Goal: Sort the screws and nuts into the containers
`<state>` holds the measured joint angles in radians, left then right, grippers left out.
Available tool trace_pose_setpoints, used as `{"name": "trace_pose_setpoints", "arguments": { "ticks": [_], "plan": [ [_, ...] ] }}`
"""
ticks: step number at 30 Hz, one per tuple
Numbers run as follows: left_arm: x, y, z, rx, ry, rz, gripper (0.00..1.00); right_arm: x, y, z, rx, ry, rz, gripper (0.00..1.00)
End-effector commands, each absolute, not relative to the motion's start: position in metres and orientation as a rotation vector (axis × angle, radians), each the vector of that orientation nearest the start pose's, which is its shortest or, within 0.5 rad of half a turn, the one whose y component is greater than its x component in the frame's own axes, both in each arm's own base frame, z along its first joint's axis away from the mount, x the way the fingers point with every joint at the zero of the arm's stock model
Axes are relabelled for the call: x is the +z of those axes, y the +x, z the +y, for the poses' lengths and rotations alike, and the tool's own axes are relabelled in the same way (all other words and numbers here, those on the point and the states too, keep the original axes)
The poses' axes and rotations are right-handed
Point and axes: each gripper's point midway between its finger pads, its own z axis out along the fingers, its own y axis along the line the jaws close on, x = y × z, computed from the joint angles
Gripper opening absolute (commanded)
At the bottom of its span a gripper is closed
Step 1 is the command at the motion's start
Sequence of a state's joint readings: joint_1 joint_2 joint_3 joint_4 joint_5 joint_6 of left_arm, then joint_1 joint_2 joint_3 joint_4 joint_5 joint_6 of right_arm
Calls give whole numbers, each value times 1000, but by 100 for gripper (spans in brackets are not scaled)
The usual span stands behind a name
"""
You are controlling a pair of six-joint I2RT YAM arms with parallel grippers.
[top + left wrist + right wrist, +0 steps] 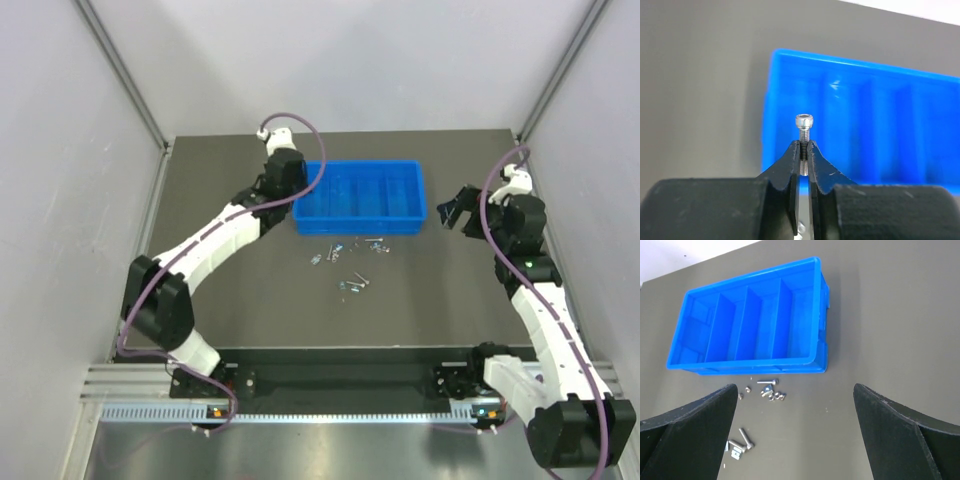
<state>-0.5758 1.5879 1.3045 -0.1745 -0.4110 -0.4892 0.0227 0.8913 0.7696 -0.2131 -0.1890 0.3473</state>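
My left gripper (804,145) is shut on a small silvery screw (804,125), which stands head-up between the fingertips just before the left end of the blue tray (850,62). From above, that gripper (296,192) sits at the tray's left wall (300,205). More screws (767,382) and nuts (776,396) lie scattered on the dark table in front of the tray (816,315); another two screws (745,438) lie nearer me. The tray's containers look empty. My right gripper (794,390) hangs open to the right of the tray (455,212), holding nothing.
The loose pile (350,262) lies between the tray and the arm bases. Grey walls enclose the table on three sides. A metal rail (330,410) runs along the near edge.
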Motion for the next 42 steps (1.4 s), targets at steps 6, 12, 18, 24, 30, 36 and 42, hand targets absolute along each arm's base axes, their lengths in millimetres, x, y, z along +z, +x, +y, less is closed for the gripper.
{"name": "trace_pose_setpoints", "arguments": {
  "ticks": [6,12,18,24,30,36,42],
  "plan": [
    [183,472,-239,-332,-63,2060,6,255,321,56,443,178,1826,100],
    [163,479,-238,-289,-68,2081,7,250,320,54,428,177,1850,100],
    [173,475,-237,-296,-38,2074,44,249,317,52,415,186,1856,100],
    [227,436,-254,-341,60,1995,80,245,316,49,400,192,1873,100],
    [210,340,-320,-464,256,2051,80,242,314,48,388,197,1883,100],
    [158,284,-357,-510,331,2161,79,240,312,47,389,204,1885,100],
    [105,276,-360,-400,283,2300,74,233,308,48,392,205,1902,100]
  ]
}}
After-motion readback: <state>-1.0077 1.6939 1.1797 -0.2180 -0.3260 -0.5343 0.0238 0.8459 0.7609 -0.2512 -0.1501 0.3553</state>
